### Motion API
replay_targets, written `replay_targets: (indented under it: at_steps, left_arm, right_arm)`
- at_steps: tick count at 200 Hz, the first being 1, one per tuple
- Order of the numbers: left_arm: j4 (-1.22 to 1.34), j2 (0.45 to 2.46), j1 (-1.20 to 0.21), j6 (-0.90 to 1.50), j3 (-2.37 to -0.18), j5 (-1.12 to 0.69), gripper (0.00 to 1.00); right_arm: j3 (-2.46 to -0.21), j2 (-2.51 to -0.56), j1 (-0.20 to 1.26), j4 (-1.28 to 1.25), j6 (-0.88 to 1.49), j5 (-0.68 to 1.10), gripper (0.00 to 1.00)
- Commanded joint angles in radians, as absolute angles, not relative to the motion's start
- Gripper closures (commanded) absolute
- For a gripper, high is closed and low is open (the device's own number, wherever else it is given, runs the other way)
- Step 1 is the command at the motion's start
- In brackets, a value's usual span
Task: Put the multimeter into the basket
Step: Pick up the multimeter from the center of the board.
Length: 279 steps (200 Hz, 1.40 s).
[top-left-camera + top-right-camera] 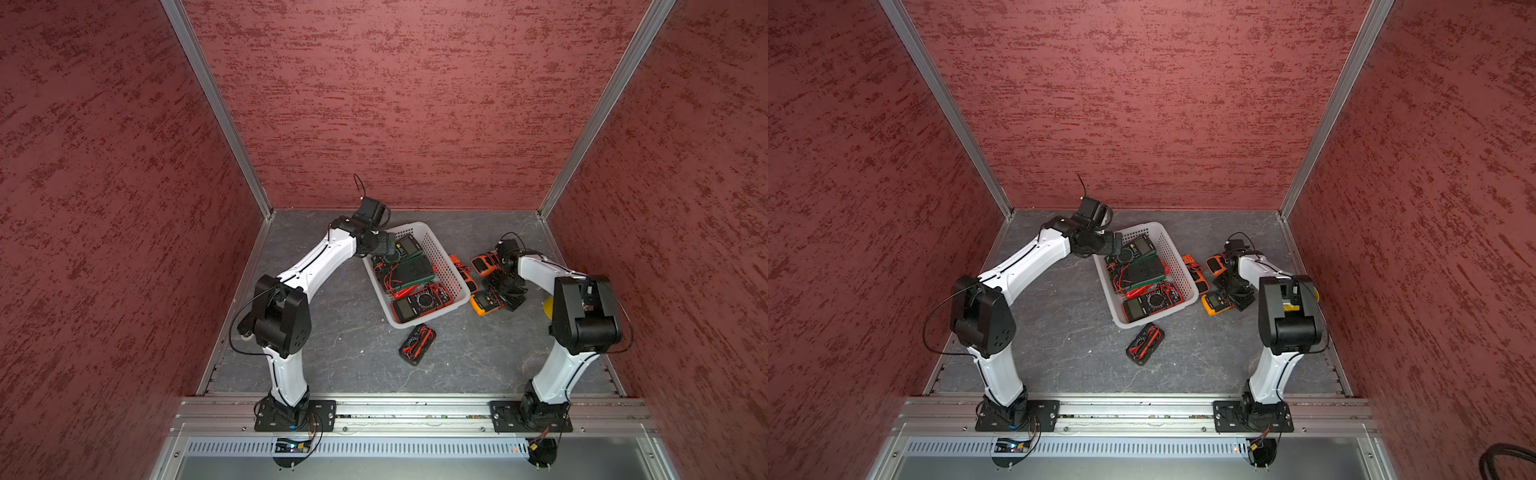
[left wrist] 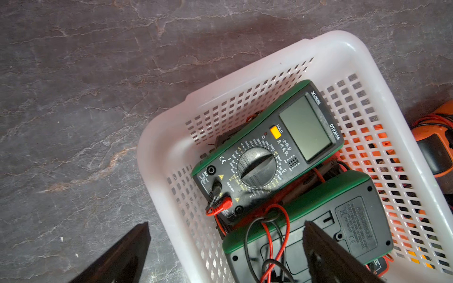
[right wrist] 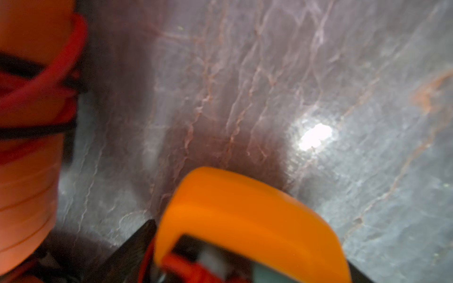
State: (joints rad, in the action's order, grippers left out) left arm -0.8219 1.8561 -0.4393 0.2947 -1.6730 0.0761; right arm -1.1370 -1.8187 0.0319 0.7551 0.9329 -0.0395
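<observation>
Tabletop (image 3: 269,73), right jaws around yellow multimeter (image 3: 240,210)

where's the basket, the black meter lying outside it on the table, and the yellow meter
basket (image 1: 445,262): in a top view, in the middle of the table
black meter (image 1: 417,345): in a top view, on its middle
yellow meter (image 1: 483,302): in a top view, at the right jaws

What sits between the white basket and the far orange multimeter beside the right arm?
Another orange meter lies there, close beside the basket; both top views show it.
</observation>
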Motion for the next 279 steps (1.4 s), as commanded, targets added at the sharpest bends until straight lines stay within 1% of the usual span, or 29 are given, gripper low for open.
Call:
replay_targets:
  at_steps: [1,25,57,80,102,128,163,182,201,225,279]
  left_arm:
    - [-0.825,1.815,-0.427,0.272,-1.659,0.066,0.0]
    - [-0.825,1.808,-0.419,0.271,-1.649,0.065,0.0]
    - [-0.822,1.805,-0.414,0.271,-1.641,0.057,0.0]
    - [-0.816,1.804,-0.414,0.272,-1.641,0.051,0.0]
    - [-0.809,1.799,-0.411,0.268,-1.639,0.045,0.0]
    - [-0.809,1.795,-0.41,0.264,-1.637,0.041,0.0]
    - [-0.806,1.783,-0.408,0.255,-1.622,0.035,0.0]
    - [-0.805,1.774,-0.405,0.248,-1.609,0.027,0.0]
    - [-0.809,1.762,-0.402,0.238,-1.596,0.023,0.0]
    - [-0.808,1.735,-0.394,0.229,-1.562,0.016,0.0]
    - [-0.783,1.657,-0.36,0.224,-1.455,-0.028,0.0]
  right_arm:
    - [-1.097,-1.797,0.027,0.71,0.983,-0.068,0.28]
    - [-1.048,-1.732,0.029,0.692,1.016,-0.082,0.4]
    - [-0.986,-1.588,0.029,0.688,1.049,-0.102,0.56]
    - [-0.95,-1.464,0.03,0.693,1.083,-0.104,0.63]
    - [-0.917,-1.304,0.041,0.699,1.128,-0.118,0.67]
    - [-0.915,-1.14,0.077,0.721,1.189,-0.144,0.69]
    - [-0.971,-1.029,0.192,0.757,1.262,-0.216,0.7]
    - [-0.996,-1.027,0.293,0.748,1.309,-0.271,0.71]
    - [-1.039,-1.069,0.408,0.736,1.352,-0.336,0.71]
    - [-1.097,-1.167,0.538,0.702,1.387,-0.41,0.71]
    - [-1.208,-1.416,0.745,0.631,1.451,-0.49,0.71]
